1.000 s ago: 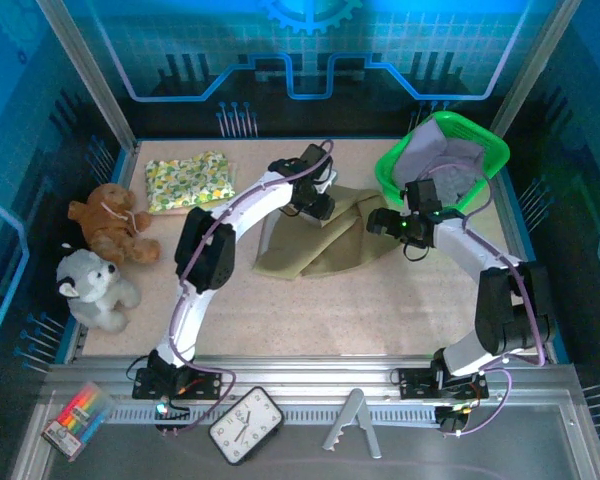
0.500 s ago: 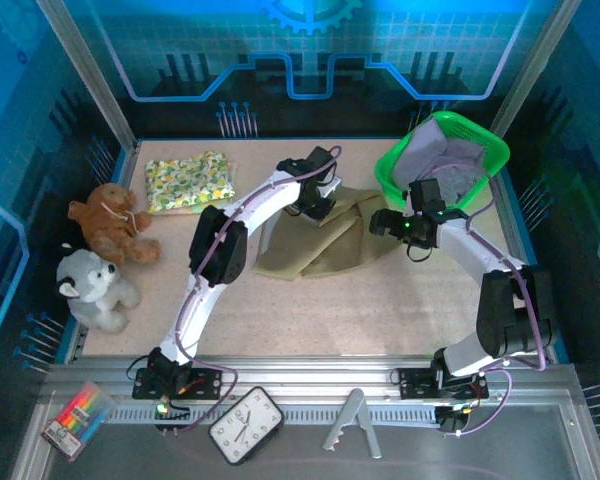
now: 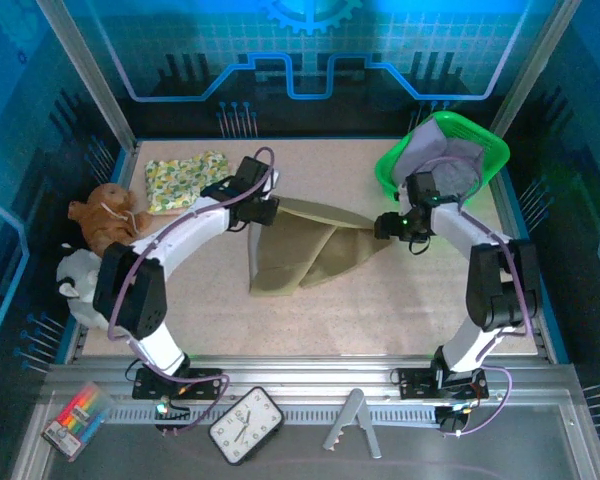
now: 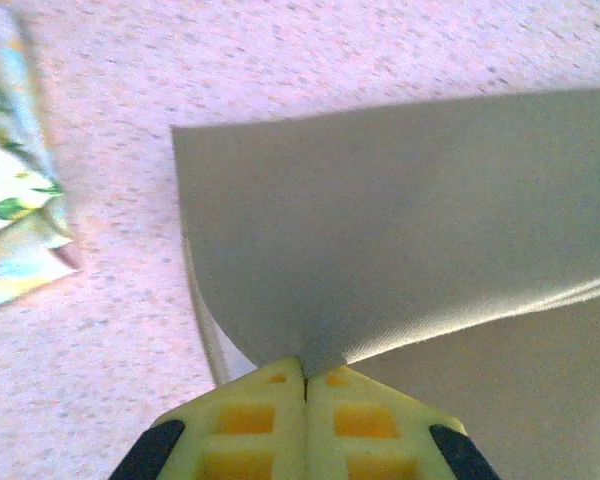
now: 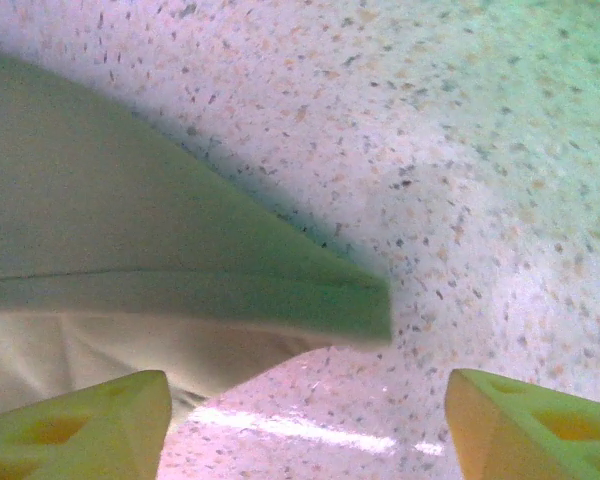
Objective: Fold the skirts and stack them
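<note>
The olive-khaki skirt (image 3: 300, 250) lies mid-table, stretched between both arms. My left gripper (image 3: 263, 210) is shut on its upper left edge; in the left wrist view the yellow fingertips (image 4: 280, 385) pinch the raised cloth (image 4: 410, 210). My right gripper (image 3: 385, 228) stands open just off the skirt's right corner (image 5: 180, 250), and bare table shows between its fingers (image 5: 80, 430). The floral skirt (image 3: 185, 180) lies folded at the back left, its edge also showing in the left wrist view (image 4: 5, 220). The lavender-grey skirt (image 3: 445, 170) sits inside the green basket (image 3: 480, 140).
A brown plush toy (image 3: 105, 225) and a grey one (image 3: 75, 275) sit at the table's left edge, close to the left arm. On the front ledge lie a clock (image 3: 245, 425), a marker box (image 3: 75, 420) and a metal stand (image 3: 350, 425).
My left gripper shut on the olive skirt's edge and drew it left, spreading the cloth. The right gripper shifted slightly toward the skirt's right corner, its jaws a little narrower.
</note>
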Controlling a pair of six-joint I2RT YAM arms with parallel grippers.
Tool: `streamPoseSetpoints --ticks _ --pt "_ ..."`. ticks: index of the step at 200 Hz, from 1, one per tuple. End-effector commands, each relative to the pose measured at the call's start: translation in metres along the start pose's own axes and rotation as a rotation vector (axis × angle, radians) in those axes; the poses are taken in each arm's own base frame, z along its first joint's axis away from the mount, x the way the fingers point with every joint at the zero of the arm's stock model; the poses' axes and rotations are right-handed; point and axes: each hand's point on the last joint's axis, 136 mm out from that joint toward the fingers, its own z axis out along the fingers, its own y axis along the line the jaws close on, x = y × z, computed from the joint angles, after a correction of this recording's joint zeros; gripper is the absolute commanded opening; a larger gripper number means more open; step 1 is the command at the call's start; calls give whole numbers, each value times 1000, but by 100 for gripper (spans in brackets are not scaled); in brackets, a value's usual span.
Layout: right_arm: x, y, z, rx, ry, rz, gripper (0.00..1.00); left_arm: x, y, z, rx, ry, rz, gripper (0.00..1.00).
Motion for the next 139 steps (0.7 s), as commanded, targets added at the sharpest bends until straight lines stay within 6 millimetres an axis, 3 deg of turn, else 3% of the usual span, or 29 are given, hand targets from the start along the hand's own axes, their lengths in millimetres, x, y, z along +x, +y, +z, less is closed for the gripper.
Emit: streamPoseSetpoints --ticks 1,29,46,70,95,139 --pt "-9 10 0 -61 22 -134 69 3 28 -2 -110 -29 -49 0" --pt "-2 45 -1 -191 76 -382 65 4 58 -12 -161 -60 -101 0" --pt "3 56 0 -197 91 -532 63 2 67 -15 -173 -68 -104 0" --pt "-10 58 -3 -208 52 -621 63 -1 73 -16 -186 -73 -96 0" --pt "-25 49 0 -143 79 -730 63 -2 77 -17 -187 -84 -97 0" --pt "-42 60 6 -157 123 -1002 65 -5 82 -19 -194 -91 -94 0"
